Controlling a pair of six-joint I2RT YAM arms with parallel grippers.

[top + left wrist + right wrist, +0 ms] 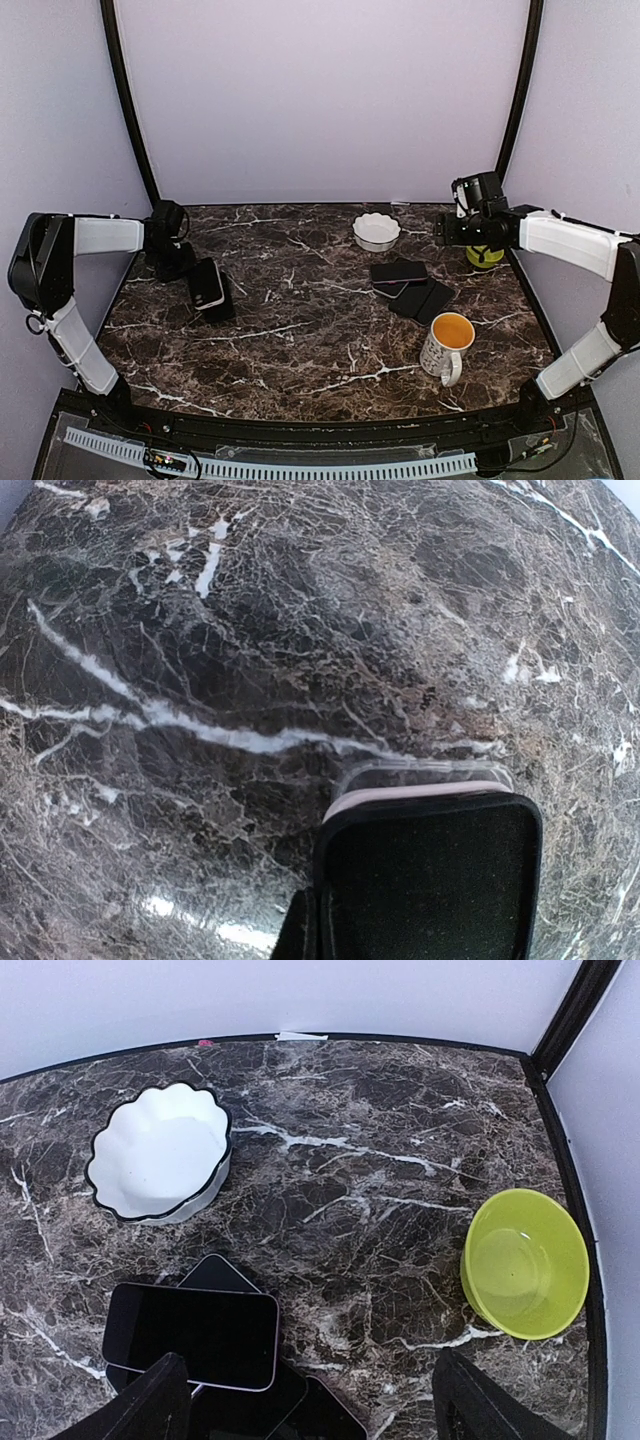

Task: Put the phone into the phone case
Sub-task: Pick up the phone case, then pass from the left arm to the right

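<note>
One weak pt: L gripper pinched shut on phone edge, may slip onto bench; R gripper wide, empty.

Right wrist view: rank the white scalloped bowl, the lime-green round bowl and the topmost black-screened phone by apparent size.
1. Black-screened phone: the longest span, but it lies nearest the camera, so this is unsure.
2-3. White scalloped bowl and lime-green round bowl: they look about alike, so not ranked.
</note>
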